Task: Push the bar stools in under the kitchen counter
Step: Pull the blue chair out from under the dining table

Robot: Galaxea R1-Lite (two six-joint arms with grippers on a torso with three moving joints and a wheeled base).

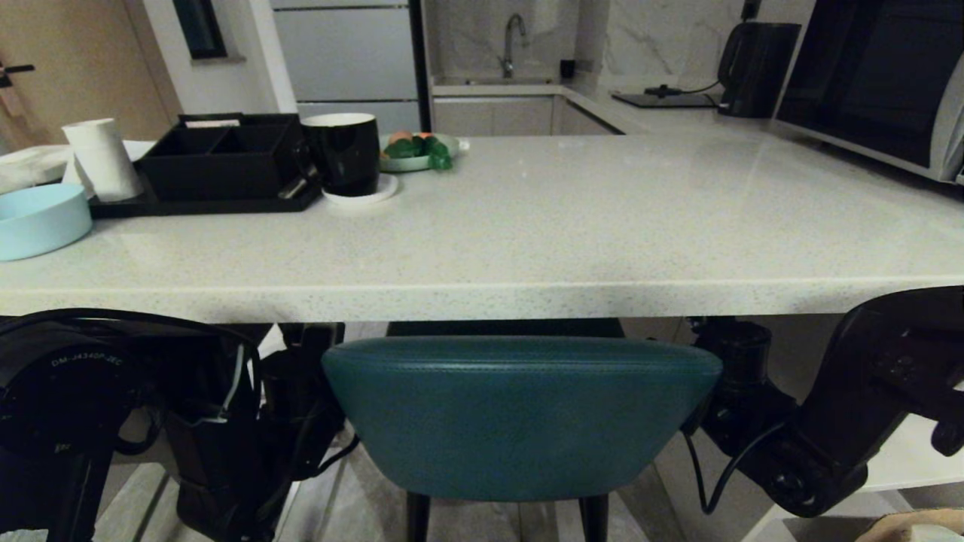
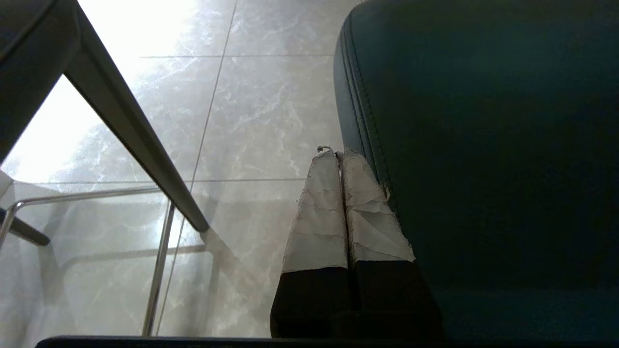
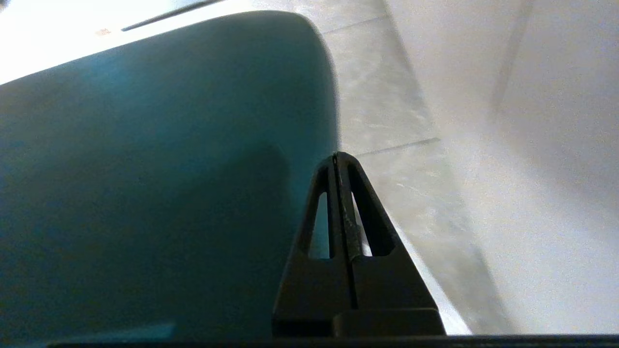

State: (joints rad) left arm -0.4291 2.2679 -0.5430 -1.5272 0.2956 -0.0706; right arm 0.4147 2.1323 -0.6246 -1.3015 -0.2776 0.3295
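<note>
The teal bar stool [image 1: 520,414] stands in front of me, its curved back just below the front edge of the kitchen counter [image 1: 527,226]. My left arm [image 1: 113,421] and right arm [image 1: 828,406] flank that back. In the left wrist view my left gripper [image 2: 337,153], with white-taped fingers, is shut and lies along the left edge of the teal back [image 2: 483,169]. My right gripper [image 3: 336,157] is shut, its black tips at the right edge of the teal back [image 3: 169,169]. Neither holds anything. The other bar stool shows only as a grey leg [image 2: 130,125] and a dark seat corner.
On the counter stand a black organiser tray [image 1: 218,162], a black mug [image 1: 343,154], a white cup [image 1: 102,158], a light blue bowl [image 1: 41,220] and a microwave [image 1: 881,83]. A chrome footrest [image 2: 72,195] crosses the tiled floor. A pale panel [image 3: 532,121] rises right of the teal stool.
</note>
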